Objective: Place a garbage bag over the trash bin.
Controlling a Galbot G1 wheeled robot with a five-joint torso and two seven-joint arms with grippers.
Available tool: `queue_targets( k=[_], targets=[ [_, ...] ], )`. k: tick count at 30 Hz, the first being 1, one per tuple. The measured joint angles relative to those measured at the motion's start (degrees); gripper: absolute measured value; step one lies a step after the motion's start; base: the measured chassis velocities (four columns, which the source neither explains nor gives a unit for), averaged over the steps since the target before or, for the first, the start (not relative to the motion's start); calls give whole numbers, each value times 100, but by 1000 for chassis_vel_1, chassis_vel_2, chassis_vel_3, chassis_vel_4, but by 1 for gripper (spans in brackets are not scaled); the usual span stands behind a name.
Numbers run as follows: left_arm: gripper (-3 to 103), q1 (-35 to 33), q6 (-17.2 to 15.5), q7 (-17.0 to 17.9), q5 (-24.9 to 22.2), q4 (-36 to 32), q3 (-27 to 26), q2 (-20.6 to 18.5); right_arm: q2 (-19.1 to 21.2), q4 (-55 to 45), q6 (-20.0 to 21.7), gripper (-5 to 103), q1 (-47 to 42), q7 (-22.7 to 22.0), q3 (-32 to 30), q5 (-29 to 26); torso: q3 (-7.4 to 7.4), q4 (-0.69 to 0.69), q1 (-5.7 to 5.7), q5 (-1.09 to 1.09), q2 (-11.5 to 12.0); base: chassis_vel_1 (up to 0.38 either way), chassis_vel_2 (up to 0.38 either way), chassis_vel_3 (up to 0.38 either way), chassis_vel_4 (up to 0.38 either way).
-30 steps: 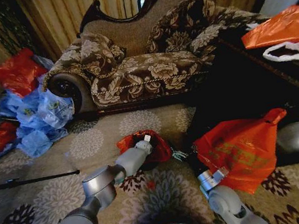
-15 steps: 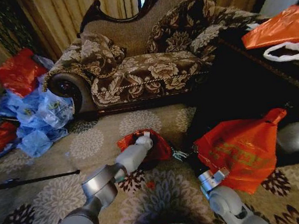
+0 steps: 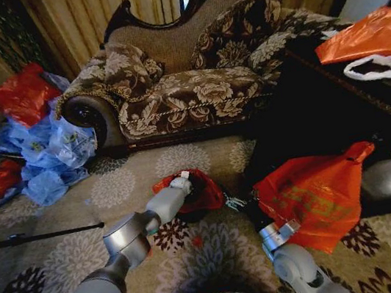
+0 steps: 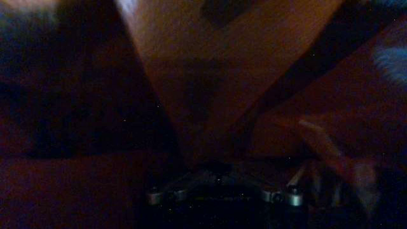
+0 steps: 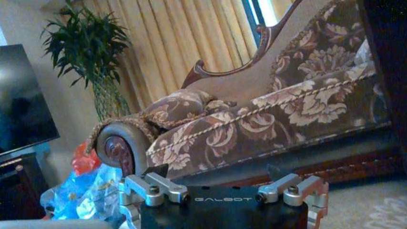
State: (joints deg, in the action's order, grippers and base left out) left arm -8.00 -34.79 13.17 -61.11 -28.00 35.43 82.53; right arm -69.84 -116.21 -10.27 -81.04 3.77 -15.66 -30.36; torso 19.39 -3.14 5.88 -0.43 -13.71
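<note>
The head camera looked forward and down from above the robot's own base, taking in the patterned carpet (image 3: 113, 189), both arms reaching away from it, and the floral sofa (image 3: 192, 80) farther off against curtains (image 3: 120, 2). The left wrist camera sat pressed very close to dark reddish plastic, too dim and blurred to read further. The right wrist camera sat well above the floor, facing outward and slightly up at the sofa (image 5: 267, 119) and curtains (image 5: 184, 43); these it shared with the head view, along with blue bags (image 5: 95, 191) beside the sofa's arm.

Dim warm room; left wrist view dark, blurred, perhaps smeared.
</note>
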Motion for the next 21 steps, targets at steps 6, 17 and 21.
queue_targets(
  k=[6, 17, 21],
  targets=[
    [0, -178, -205, 73, -291, -226, -289, -89, 1, 30, -35, 100, -12, -28, -8, 9, 0, 3, 0, 2, 0, 0, 0, 0, 0],
    [14, -185, -460, 611, -850, -1268, -387, -329, 122, -90, 2, 100, 57, -184, -140, 8, 0, 1, 0, 2, 0, 0, 0, 0, 0],
    [36, -273, -630, 1008, -1402, -2339, -235, -930, 108, -125, 3, 100, 5, -190, -253, 10, 0, 2, 0, 1, 1, 0, 0, 0, 0]
  ],
)
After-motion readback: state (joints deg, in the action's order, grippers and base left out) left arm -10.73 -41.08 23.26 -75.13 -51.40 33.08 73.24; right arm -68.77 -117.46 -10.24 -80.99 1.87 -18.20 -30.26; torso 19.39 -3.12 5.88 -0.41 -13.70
